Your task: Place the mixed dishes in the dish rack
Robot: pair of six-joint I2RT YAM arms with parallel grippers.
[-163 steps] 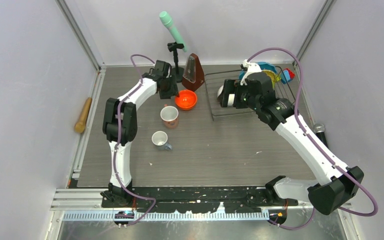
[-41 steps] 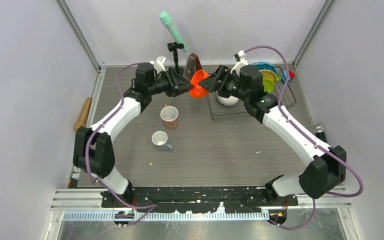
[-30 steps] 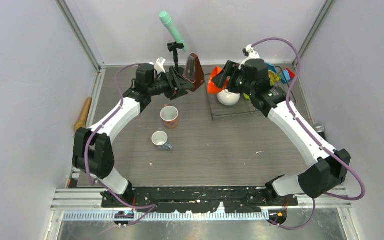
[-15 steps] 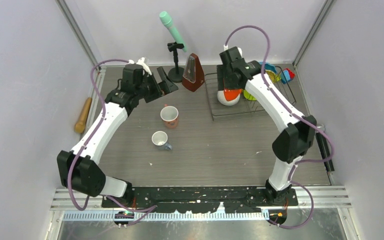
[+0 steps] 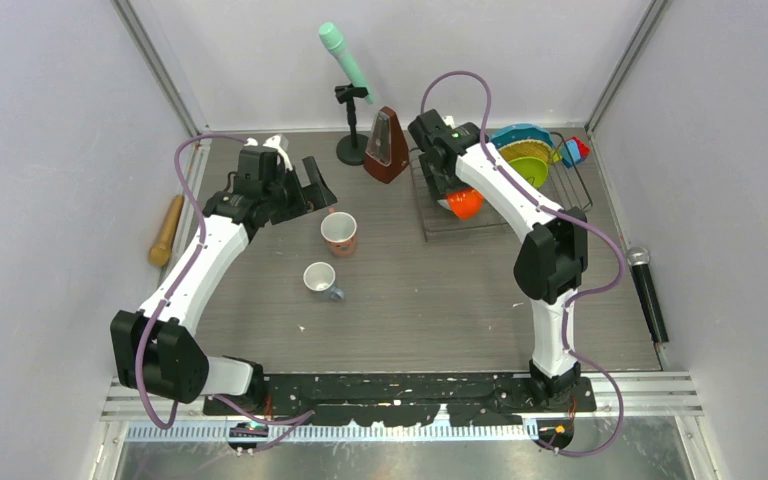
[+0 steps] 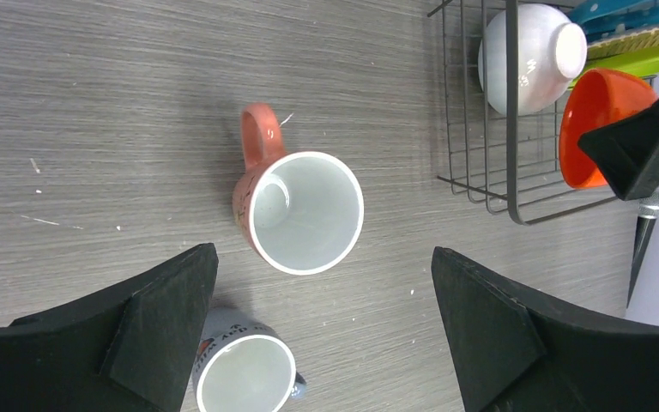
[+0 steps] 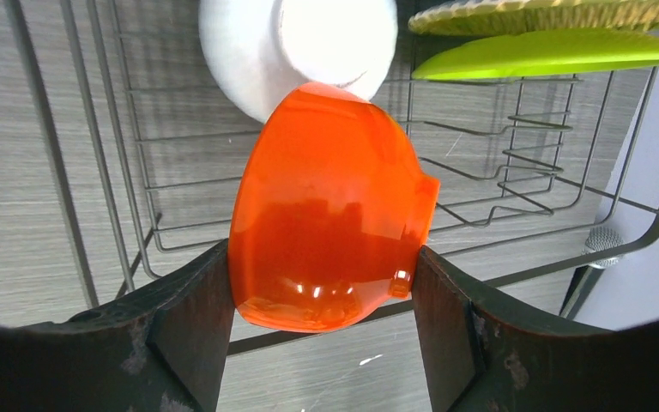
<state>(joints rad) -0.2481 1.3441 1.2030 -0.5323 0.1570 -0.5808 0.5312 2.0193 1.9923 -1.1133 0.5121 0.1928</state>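
My right gripper (image 7: 319, 268) is shut on the orange bowl (image 7: 330, 223), holding it tilted over the dish rack (image 7: 77, 172) just in front of the white bowl (image 7: 296, 43). From above, the orange bowl (image 5: 463, 203) hangs at the rack's (image 5: 438, 232) near left part. A lime-green plate (image 5: 537, 170) and a teal plate (image 5: 518, 133) stand upright in the rack. My left gripper (image 6: 322, 257) is open wide and holds nothing, hovering over the pinkish mug (image 6: 300, 210) and the small grey-white mug (image 6: 244, 373). Both mugs stand upright on the table, mouths up.
A brown metronome (image 5: 387, 147) and a mint microphone on a stand (image 5: 345, 60) stand behind the mugs, left of the rack. A wooden roller (image 5: 167, 230) lies at the left edge, a black microphone (image 5: 648, 295) at the right. Small red and blue pieces (image 5: 574, 150) sit at the rack's far corner.
The orange bowl passed from my left gripper to my right, which swung it right and down into the rack. My left gripper opened wide and drew back left over the mugs.
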